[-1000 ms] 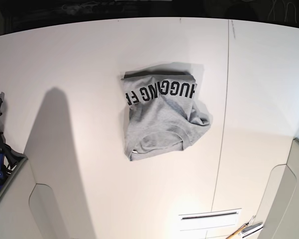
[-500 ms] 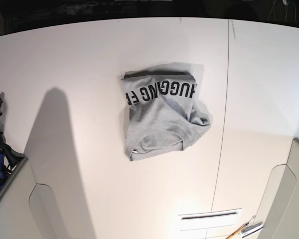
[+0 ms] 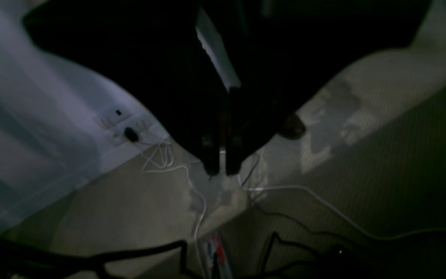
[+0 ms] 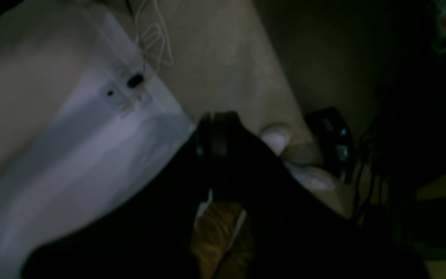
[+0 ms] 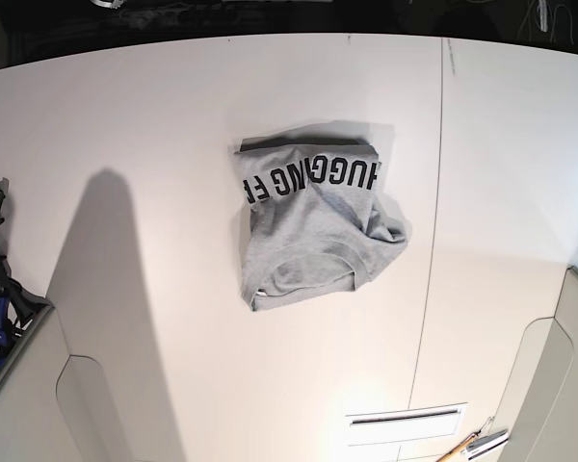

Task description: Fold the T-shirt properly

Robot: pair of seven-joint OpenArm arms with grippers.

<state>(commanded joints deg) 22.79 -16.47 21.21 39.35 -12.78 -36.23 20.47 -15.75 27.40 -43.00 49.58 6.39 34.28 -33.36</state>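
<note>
The pale table [image 5: 202,385] is bearing the T-shirt [image 5: 313,221] near its middle, while cables [image 3: 203,209] are trailing over the dim floor [image 3: 122,209]. The left gripper [image 3: 222,170] is keeping its fingertips nearly together, seemingly on nothing; whether the right gripper [image 4: 219,116] is parting its own, I cannot tell.

T-shirt [image 5: 308,226] — soft matt cotton, wrinkled nr sleeve; table [image 5: 202,115] — smooth, pale, w/ slight sheen.
</note>
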